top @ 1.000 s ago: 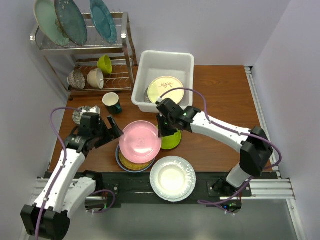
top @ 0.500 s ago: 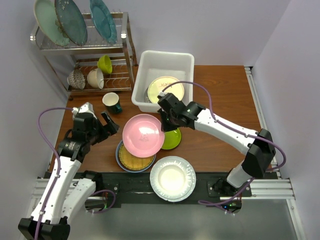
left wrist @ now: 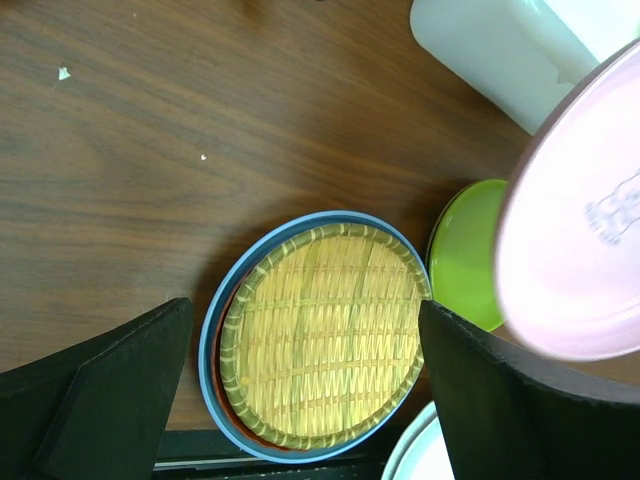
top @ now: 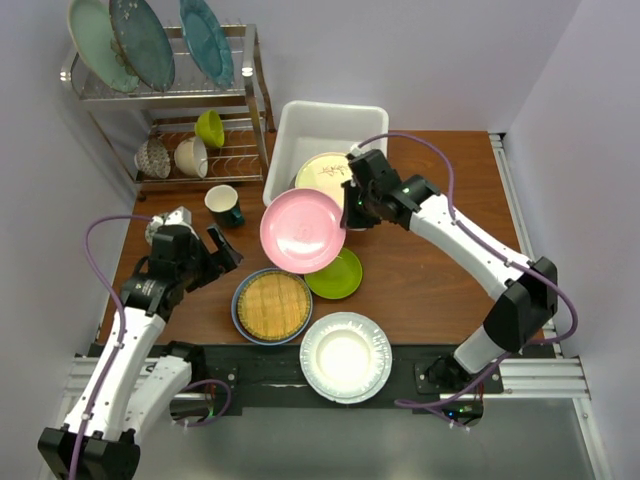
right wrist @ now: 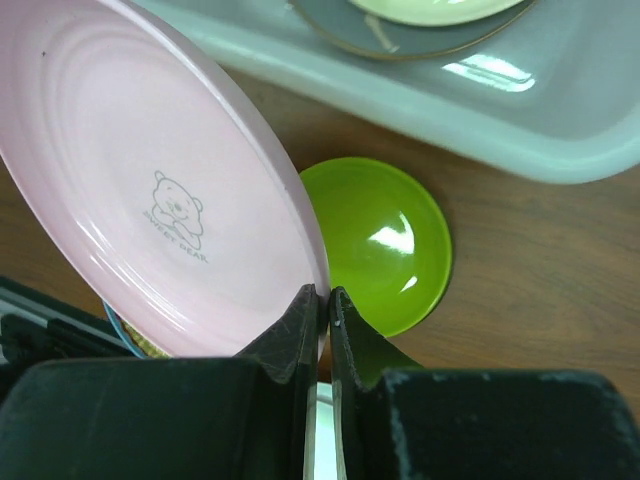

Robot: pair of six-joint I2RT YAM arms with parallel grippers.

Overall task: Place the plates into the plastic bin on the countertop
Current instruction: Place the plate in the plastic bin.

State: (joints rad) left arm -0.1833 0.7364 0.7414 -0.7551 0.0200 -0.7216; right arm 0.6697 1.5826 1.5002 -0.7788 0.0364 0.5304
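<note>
right fingers (right wrist: pixel 292 345) pinch the pink plate (top: pixel 303 230), half hiding the green plate (top: pixel 342 277); left fingers (left wrist: pixel 110 385) spread wide, empty.

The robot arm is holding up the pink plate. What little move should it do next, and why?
Probably swing the pink plate farther over the white bin. The right gripper pinches its rim, and it hangs tilted, mostly above the countertop at the bin's near wall. Inside, a cream plate lies flat, so the pink one could go on top.
</note>
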